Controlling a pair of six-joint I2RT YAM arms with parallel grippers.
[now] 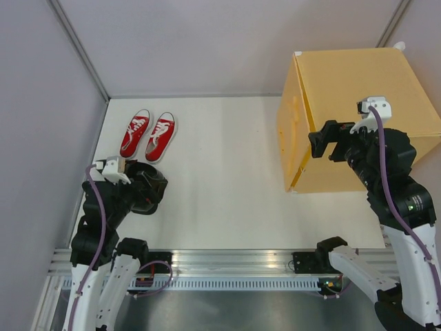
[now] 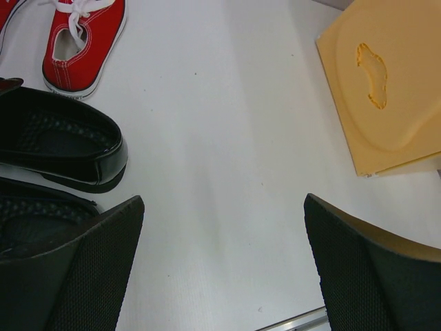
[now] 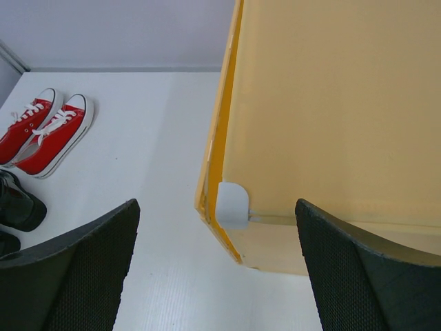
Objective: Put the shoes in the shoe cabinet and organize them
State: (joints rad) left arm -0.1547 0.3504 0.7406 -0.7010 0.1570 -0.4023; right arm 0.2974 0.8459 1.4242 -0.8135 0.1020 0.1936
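Two red sneakers [image 1: 147,134] lie side by side at the back left; they also show in the right wrist view [image 3: 48,131]. Two black dress shoes [image 2: 65,141] lie near the left arm, partly hidden under it in the top view [image 1: 153,187]. The yellow-orange cabinet [image 1: 358,103] stands at the right, its embossed door [image 2: 386,89] facing left and lying against the cube. My left gripper [image 2: 224,269] is open and empty just right of the black shoes. My right gripper [image 3: 217,269] is open and empty above the cabinet's near top corner connector [image 3: 233,205], by the door edge [image 1: 320,143].
Grey walls close off the back and left of the white table [image 1: 220,179]. An aluminium rail [image 1: 227,262] runs along the near edge between the arm bases. The cabinet reaches the table's right edge.
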